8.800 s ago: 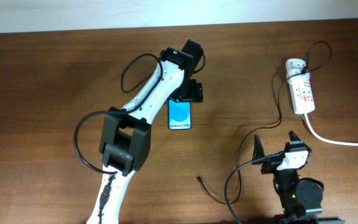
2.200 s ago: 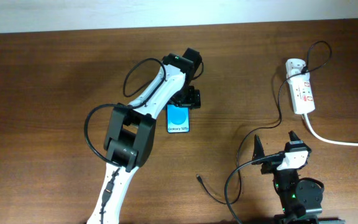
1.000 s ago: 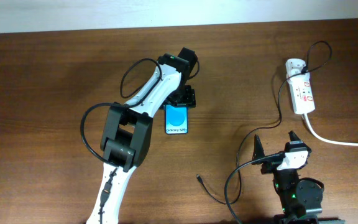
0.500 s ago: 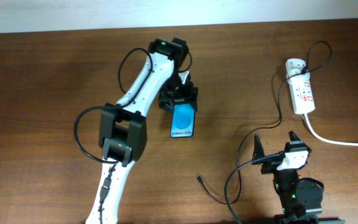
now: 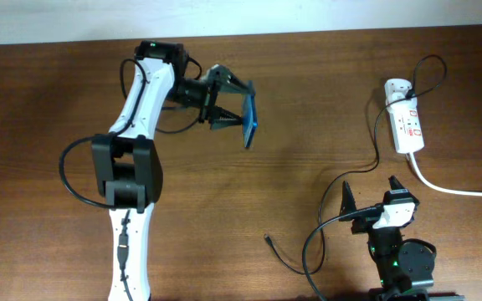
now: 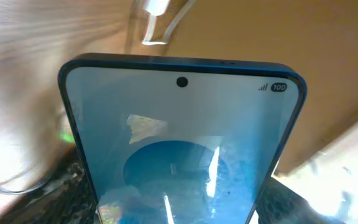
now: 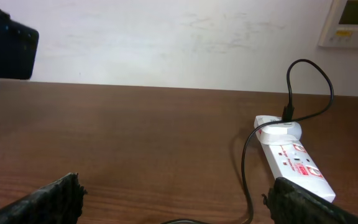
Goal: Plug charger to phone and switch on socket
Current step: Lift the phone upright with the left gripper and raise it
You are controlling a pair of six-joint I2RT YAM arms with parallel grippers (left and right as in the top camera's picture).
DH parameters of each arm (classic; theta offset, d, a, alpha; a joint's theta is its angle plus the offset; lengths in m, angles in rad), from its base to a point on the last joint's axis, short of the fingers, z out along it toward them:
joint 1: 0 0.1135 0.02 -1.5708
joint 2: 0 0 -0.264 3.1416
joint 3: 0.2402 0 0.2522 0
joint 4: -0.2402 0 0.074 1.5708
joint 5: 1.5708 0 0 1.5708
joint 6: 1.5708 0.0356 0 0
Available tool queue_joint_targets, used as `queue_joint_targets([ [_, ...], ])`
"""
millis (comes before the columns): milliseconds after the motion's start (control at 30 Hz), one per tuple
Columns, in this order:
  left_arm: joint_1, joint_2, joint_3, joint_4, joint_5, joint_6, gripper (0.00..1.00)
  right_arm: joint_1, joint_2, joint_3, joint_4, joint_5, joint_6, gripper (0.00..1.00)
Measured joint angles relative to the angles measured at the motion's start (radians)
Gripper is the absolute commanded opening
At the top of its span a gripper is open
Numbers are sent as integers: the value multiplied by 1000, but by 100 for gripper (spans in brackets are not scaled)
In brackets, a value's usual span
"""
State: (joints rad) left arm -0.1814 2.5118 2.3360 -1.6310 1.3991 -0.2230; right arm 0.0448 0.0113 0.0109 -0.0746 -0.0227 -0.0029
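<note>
The phone (image 5: 249,122) is off the table, tilted on edge, with my left gripper (image 5: 239,104) shut on its sides. In the left wrist view the phone's blue-and-white screen (image 6: 182,143) fills the frame between the dark fingers (image 6: 64,199). The charger's thin black cable (image 5: 376,142) runs from its white adapter (image 5: 397,86), plugged into the socket (image 5: 407,127) at the far right, down to a loose connector tip (image 5: 268,240) on the table. My right gripper (image 5: 371,187) stands open near the front edge, right of that tip. The right wrist view shows the socket (image 7: 293,163) and the cable (image 7: 308,87) ahead.
The socket's thick white cord (image 5: 454,190) runs off the right edge. A black cable of the right arm (image 5: 308,251) loops beside the charger's slack. The white left arm (image 5: 132,125) reaches over the table's left half. A pale wall (image 7: 166,37) stands behind the table.
The left arm has swung left and back, lifting the phone off the table and tipping it from flat onto its edge. The right arm, charger and socket have not moved.
</note>
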Motion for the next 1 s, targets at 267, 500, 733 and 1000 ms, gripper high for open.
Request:
queue_joint_targets([
  [267,21,0,0,-2,116,-93,71,0,0,0,0,0,0,98],
  [500,54,0,0,-2,116,-96,71,0,0,0,0,0,0,98],
  [733,54,0,0,-2,116,-96,69,0,0,0,0,0,-1,98],
  [1000,54,0,0,-2,116,-96,70,0,0,0,0,0,0,98],
])
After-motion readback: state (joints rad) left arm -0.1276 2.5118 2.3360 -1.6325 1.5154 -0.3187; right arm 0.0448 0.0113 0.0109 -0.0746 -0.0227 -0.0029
